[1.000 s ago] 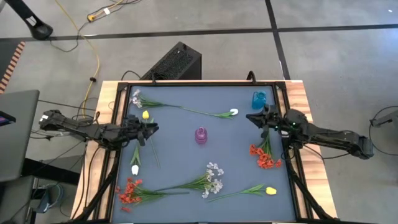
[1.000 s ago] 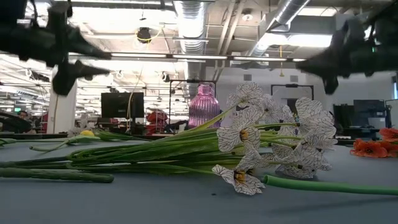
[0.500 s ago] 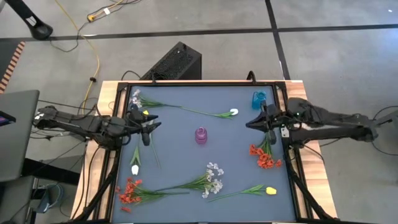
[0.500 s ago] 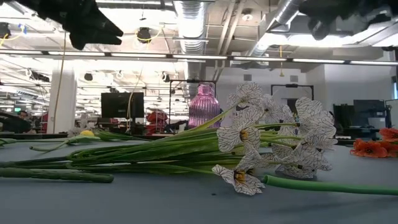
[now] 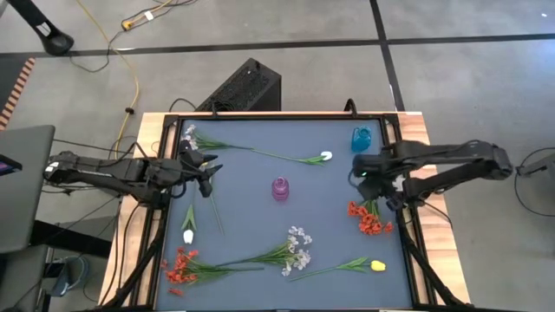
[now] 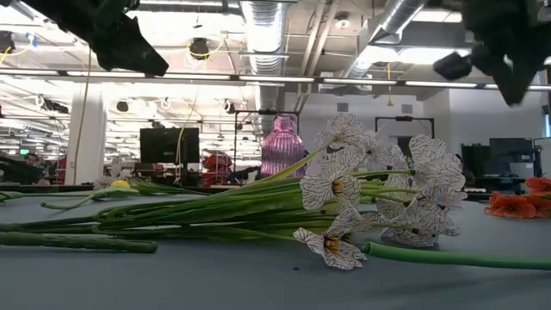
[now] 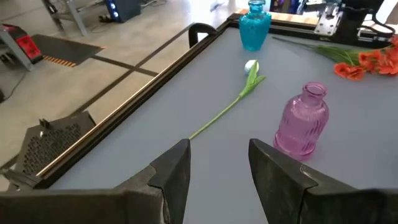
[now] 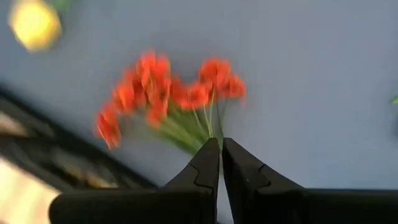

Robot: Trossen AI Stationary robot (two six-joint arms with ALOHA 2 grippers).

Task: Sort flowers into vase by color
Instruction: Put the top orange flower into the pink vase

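Flowers lie scattered on the surface: a red bunch by the right edge, a white tulip toward the far edge, a white-lilac spray near the front. The right gripper hovers above the red bunch — jaws clenched, empty. The left gripper hangs near the left edge — jaws released. A pink vase stands mid-surface, a blue vase at the far right corner.
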